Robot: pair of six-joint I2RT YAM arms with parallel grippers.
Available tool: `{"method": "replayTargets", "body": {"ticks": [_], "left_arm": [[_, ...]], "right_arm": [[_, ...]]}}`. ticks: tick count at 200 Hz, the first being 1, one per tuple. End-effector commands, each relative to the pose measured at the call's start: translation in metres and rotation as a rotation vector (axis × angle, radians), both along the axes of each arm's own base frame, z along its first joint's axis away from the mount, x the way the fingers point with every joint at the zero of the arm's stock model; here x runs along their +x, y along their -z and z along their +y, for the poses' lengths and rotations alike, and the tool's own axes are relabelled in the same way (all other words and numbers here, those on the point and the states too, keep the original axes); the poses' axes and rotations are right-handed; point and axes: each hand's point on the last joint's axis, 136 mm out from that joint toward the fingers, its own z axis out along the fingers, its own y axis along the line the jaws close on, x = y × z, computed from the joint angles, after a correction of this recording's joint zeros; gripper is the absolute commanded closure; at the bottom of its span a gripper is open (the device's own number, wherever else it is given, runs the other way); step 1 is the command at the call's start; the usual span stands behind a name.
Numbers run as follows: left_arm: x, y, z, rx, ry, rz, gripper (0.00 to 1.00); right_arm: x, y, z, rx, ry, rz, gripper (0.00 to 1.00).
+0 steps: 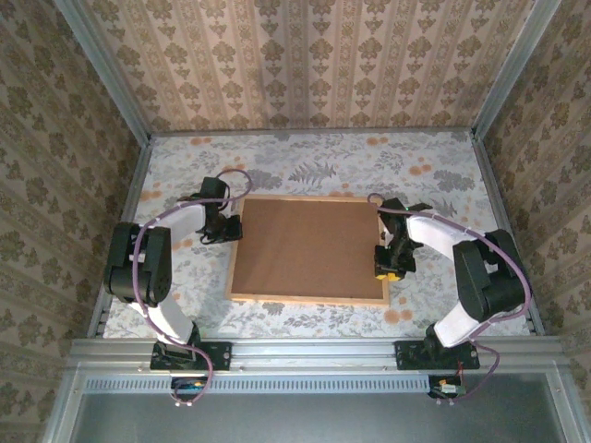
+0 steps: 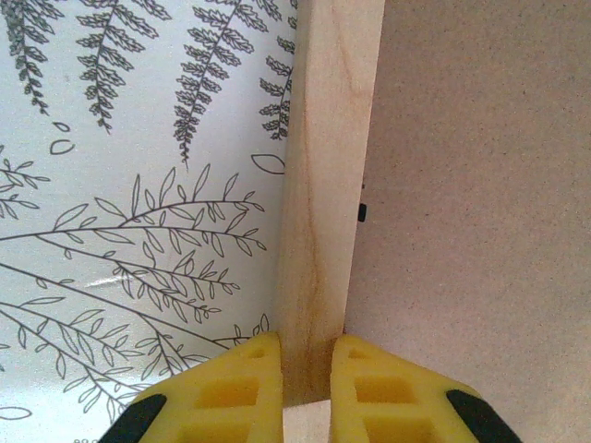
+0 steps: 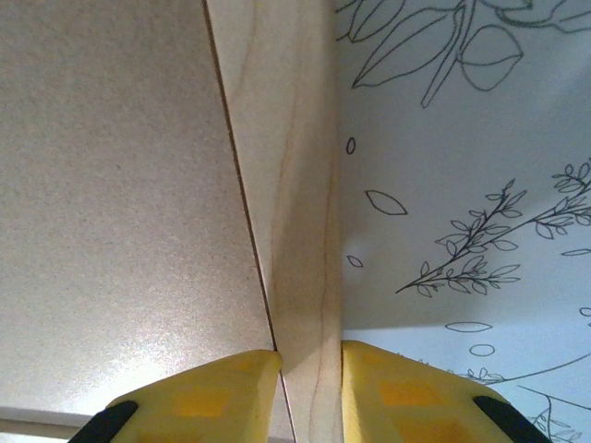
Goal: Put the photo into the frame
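The right gripper (image 3: 309, 392) is at the bottom edge. Its two yellow pads (image 3: 222, 392) stand on both sides of the light wood rail of the frame (image 3: 286, 185) and touch it. The rail runs up to the top edge, leaning a little left. On its left lies the speckled brown board (image 3: 120, 203), with a thin dark line between them. On its right is a white cloth (image 3: 462, 120) with drawn leaves.

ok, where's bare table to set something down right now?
Widest free patch: far strip of table between the frame and back wall. Thin strip along the near rail too. Crowded at both frame sides, where the left gripper and right gripper clamp it.
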Motion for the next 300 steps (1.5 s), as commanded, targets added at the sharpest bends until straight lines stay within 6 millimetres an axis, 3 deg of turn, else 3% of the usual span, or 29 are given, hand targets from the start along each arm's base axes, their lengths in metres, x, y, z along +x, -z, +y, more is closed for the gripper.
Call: {"method": "replayTargets", "body": {"ticks": [1, 86, 193, 245, 300], "left_arm": [[-0.016, 0.014, 0.019, 0.095, -0.027, 0.063, 0.85], [-0.015, 0.011, 0.016, 0.103, -0.018, 0.058, 0.85], [-0.015, 0.007, 0.016, 0.106, -0.013, 0.05, 0.85], [-0.015, 0.003, 0.017, 0.11, -0.011, 0.042, 0.86], [-0.015, 0.001, 0.017, 0.11, -0.013, 0.043, 0.85]], "right_arm": [[-0.002, 0.019, 0.001, -0.06, -0.032, 0.023, 0.76], [0.006, 0.019, 0.007, -0.151, -0.069, 0.006, 0.73], [0.011, 0.018, -0.004, -0.289, -0.052, -0.067, 0.69], [0.023, -0.007, 0.002, -0.169, 0.002, -0.134, 0.65], [0.039, -0.043, 0.01, 0.084, 0.059, -0.224, 0.58]]}}
